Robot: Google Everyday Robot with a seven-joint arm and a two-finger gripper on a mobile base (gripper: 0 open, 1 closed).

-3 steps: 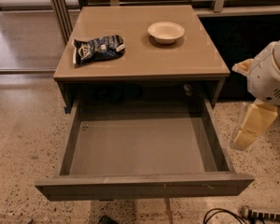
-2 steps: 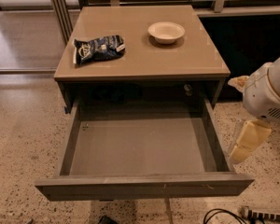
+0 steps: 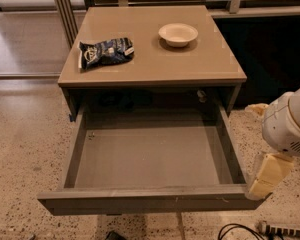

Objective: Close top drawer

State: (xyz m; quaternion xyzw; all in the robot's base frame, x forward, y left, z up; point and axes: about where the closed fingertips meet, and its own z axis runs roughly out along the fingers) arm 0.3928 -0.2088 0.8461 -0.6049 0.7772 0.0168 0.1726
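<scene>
The top drawer [image 3: 150, 201] is pulled far out of the cabinet, a wide shallow grey-taupe box with a flat handleless front panel and pale scratches along its rim. Its inside is empty. My gripper [image 3: 264, 180] hangs at the right, its cream fingers reaching down to the drawer's front right corner. The white rounded arm housing [image 3: 290, 121] sits above it, to the right of the drawer's side wall.
On the cabinet top [image 3: 150, 69] lie a dark chip bag [image 3: 106, 51] at the left and a white bowl [image 3: 178, 34] at the back right. Speckled floor surrounds the cabinet. Cables [image 3: 240, 231] lie on the floor at the bottom right. A dark wall stands behind on the right.
My arm and gripper have moved down and toward the drawer's front right corner. The drawer has not visibly moved.
</scene>
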